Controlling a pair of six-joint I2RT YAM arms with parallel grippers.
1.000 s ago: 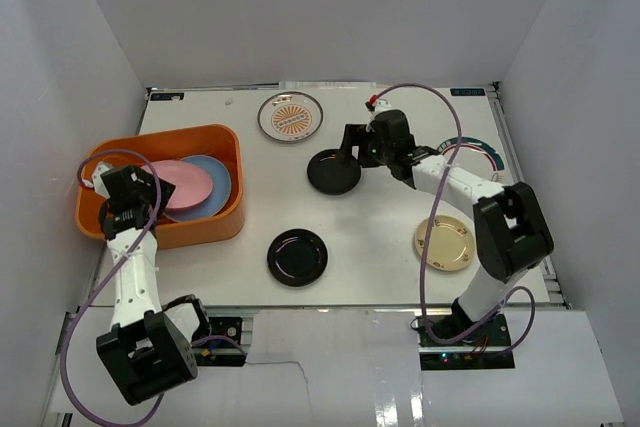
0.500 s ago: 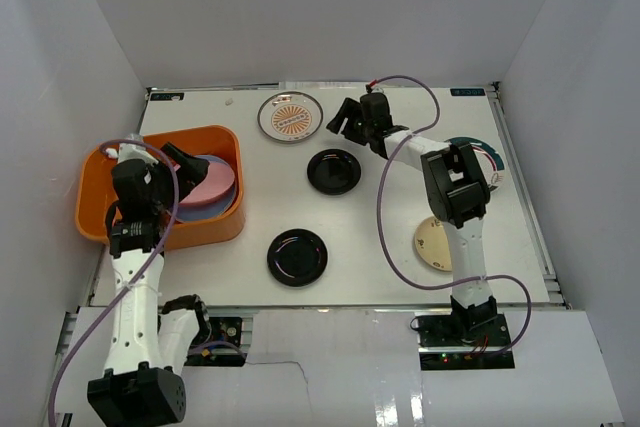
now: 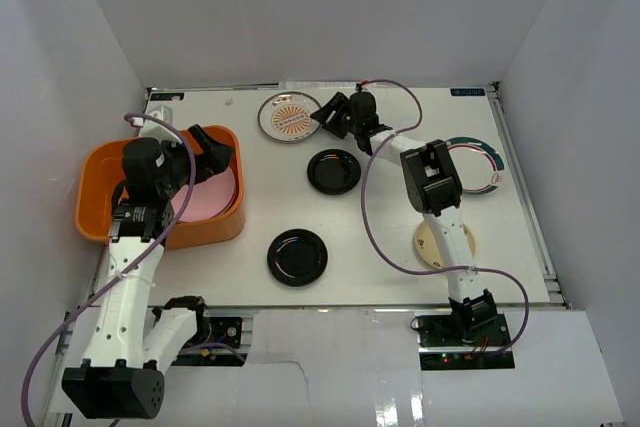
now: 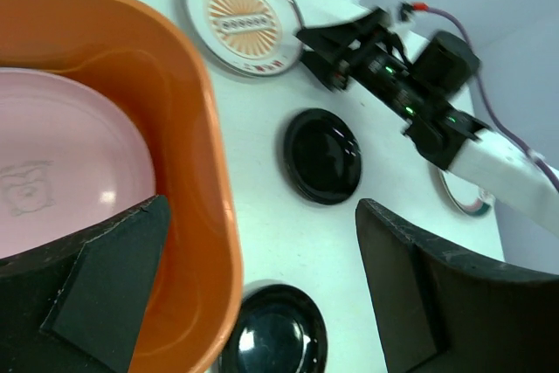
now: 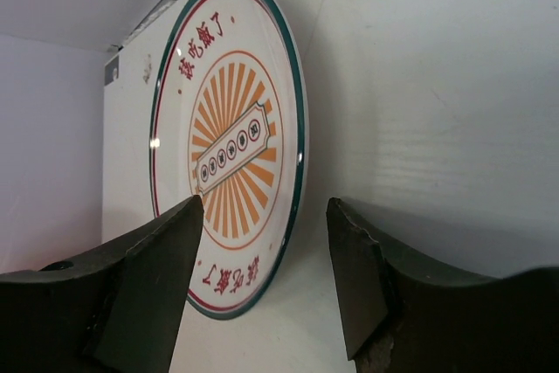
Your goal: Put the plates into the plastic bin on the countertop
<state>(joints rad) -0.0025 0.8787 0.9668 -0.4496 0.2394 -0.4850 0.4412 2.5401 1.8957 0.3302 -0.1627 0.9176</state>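
Our right gripper [image 3: 328,107], fingers spread, sits at the sunburst plate [image 3: 290,115]'s edge on the countertop [image 3: 380,247]. Our left gripper [image 4: 260,211], also spread, hangs over the bin [image 3: 200,227]'s wall; a pink plate [image 3: 215,197] lies inside. Black plates [image 3: 333,171] lie between.

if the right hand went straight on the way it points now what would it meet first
Most likely the sunburst plate: the open right hand points low along the countertop at its near rim, which shows between the fingers in the wrist view. The gap to it is unclear.
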